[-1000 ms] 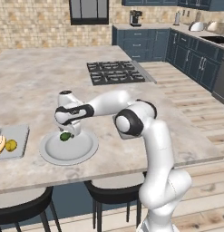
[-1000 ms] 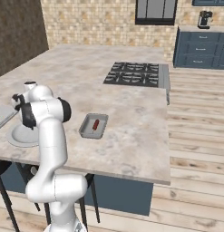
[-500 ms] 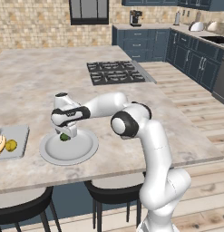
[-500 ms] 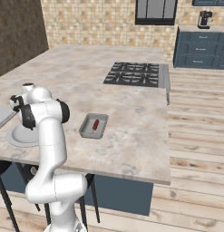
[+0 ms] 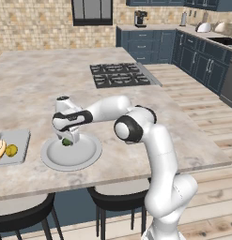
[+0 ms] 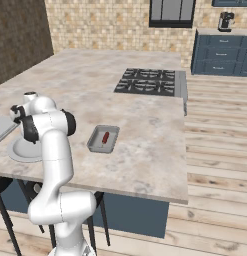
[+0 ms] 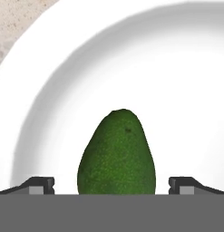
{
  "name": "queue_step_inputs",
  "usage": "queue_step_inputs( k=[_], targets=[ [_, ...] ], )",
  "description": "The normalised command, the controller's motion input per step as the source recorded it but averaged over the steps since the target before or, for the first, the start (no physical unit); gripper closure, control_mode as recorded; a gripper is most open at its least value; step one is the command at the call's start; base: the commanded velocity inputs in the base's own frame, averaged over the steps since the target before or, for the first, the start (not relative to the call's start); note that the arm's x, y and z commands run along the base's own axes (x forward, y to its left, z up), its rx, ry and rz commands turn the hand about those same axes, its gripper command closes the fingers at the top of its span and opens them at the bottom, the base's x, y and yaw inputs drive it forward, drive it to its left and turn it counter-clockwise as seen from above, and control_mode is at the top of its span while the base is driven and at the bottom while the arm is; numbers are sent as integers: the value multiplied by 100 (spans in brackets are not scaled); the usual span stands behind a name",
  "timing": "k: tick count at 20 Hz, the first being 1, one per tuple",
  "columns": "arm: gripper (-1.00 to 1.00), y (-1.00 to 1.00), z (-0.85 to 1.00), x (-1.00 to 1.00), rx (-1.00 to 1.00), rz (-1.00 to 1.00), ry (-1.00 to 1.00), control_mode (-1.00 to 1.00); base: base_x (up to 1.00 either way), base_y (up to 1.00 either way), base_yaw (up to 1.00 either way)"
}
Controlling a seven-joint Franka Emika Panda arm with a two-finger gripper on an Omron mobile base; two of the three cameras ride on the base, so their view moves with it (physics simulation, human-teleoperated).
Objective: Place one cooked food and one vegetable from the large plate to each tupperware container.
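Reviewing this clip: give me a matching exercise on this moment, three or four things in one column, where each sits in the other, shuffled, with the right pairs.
Things:
1. avocado
2. sausage
3. gripper
4. yellow food

Places:
A. in the tray right of the arm
B. in the tray left of the large plate
C. on the large plate
D. low over the plate, fingers either side of the avocado

Pairs: 1-C, 2-A, 3-D, 4-B

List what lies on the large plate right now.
One green avocado lies on the large plate, between the open claw fingertips. The rest of the plate looks bare in the hand view; the spot beneath the avocado is covered.
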Motion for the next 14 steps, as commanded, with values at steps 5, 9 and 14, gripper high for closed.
queue_step_inputs(
  k=[5,9,14],
  targets=[
    [-100,-9,-25,-13,3,0,-3,-100,0,0,0],
    [-100,0,-27,0,0,0,-8,-100,0,0,0],
    [100,0,-6,0,0,0,0,-100,0,0,0]
  ],
)
